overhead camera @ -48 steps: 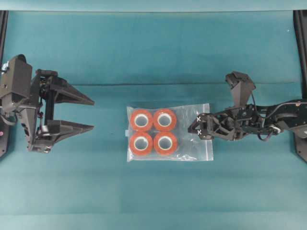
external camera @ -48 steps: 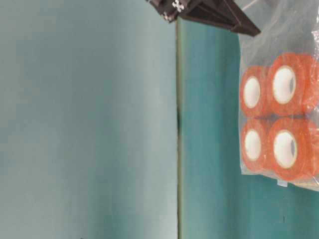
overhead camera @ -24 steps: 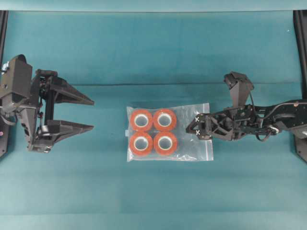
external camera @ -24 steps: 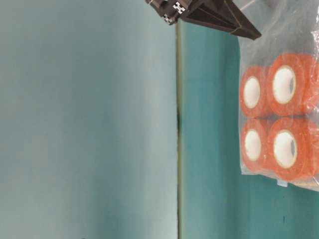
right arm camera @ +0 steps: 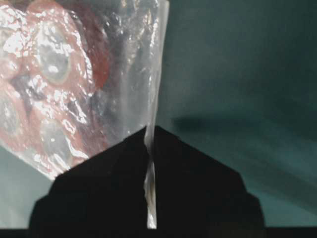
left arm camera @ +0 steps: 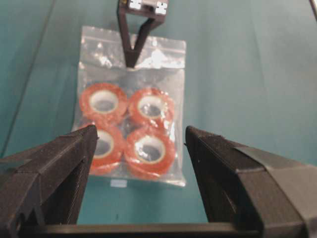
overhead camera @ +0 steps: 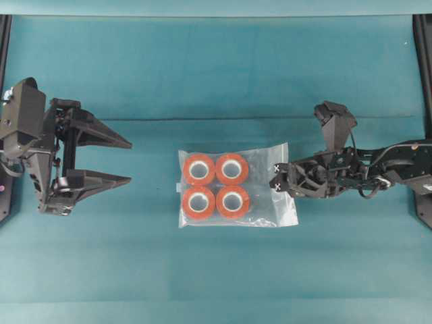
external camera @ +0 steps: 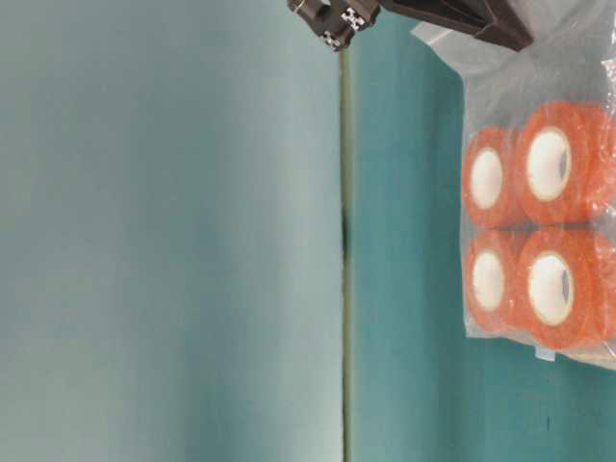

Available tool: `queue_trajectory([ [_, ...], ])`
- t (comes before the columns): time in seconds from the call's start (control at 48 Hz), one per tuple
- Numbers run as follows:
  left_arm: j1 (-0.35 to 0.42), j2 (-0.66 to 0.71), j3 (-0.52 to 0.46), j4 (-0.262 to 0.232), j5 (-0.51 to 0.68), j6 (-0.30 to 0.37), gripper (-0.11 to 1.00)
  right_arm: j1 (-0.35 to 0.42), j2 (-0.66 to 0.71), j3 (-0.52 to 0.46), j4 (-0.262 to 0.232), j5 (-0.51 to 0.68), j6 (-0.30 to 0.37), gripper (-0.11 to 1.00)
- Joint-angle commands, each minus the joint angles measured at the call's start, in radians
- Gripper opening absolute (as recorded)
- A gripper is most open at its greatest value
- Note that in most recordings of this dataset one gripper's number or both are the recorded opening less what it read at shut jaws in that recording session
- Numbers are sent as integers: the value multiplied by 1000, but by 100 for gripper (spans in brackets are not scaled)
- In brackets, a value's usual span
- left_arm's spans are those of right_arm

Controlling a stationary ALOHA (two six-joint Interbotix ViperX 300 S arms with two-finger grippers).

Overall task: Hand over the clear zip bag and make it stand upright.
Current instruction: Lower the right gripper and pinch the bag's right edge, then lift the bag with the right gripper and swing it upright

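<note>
Clamped now! Since a second ago the right gripper (overhead camera: 276,181) has snapped from wide apart to clenched on the zip edge of the clear zip bag (overhead camera: 260,196), and that edge has puckered and lifted off the teal table (overhead camera: 216,67). From the right wrist view, plastic film runs straight up between the closed jaws. Bag lies mid-table, four orange tape rolls (overhead camera: 215,185) bunched at its 9 o'clock end. Over at 9 o'clock, well apart, the left gripper (overhead camera: 128,162) hangs gaping, grasping nothing.

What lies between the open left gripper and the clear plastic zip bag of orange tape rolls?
Only bare teal table cloth separates the left gripper from the clear zip bag, seen overhead and from the left wrist.
</note>
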Motion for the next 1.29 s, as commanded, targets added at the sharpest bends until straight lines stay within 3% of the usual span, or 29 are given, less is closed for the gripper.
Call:
queue_trajectory([
  [0.0,2,-3,-11,2,-5,2,79,-3,-6,-12,-3,-3,-8,0],
  [0.209,2,-3,-11,2,-5,2,79,-14,-20,-31,-3,14,-9,0],
  [0.354,2,-3,-9,2,-5,2,79,-32,-64,-58,-37,46,-38,0],
  [0.584,3,-3,-9,2,-5,0,79,-66,-146,-146,-49,201,-175,0],
  [0.897,3,-3,-8,2,-5,0,79,-135,-209,-318,-51,534,-402,0],
  [1.105,5,-5,-8,2,-5,0,79,-153,-209,-413,-51,609,-466,0],
  [1.272,9,-8,-8,2,-5,0,79,-166,-209,-453,-51,632,-479,0],
])
